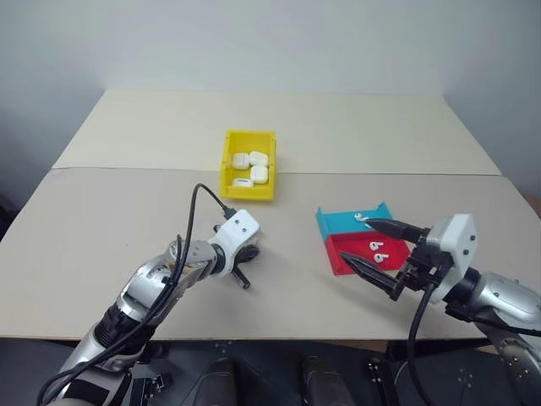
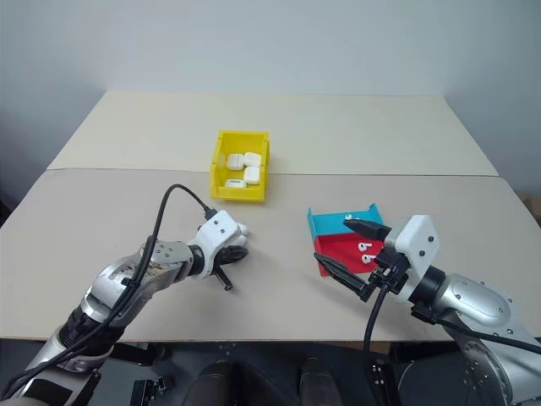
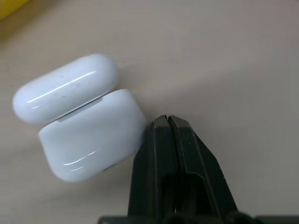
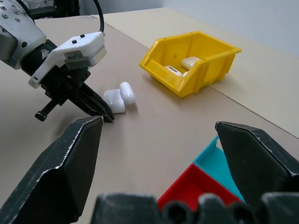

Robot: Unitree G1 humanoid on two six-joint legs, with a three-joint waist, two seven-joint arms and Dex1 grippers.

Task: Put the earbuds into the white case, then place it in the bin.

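the wide beige table (image 1: 101, 228) carried everything. a small bright yellow rectangular plastic bin (image 1: 228, 176) sat near its middle with several white cases inside. toward the robot and to the right of the bin lay a shallow teal tray (image 1: 334, 222) touching a shallow red tray (image 1: 342, 247), with tiny glossy white stemmed earbuds (image 1: 377, 249) resting in them. on the robot's side of the bin, the small glossy white rounded case (image 3: 88, 137) lay on the table with its lid flipped open. the left gripper (image 3: 169, 122) had its fingers pressed together, gripping nothing, tips against the case's side. the right gripper (image 1: 372, 249) hung over the trays, spread wide and empty.
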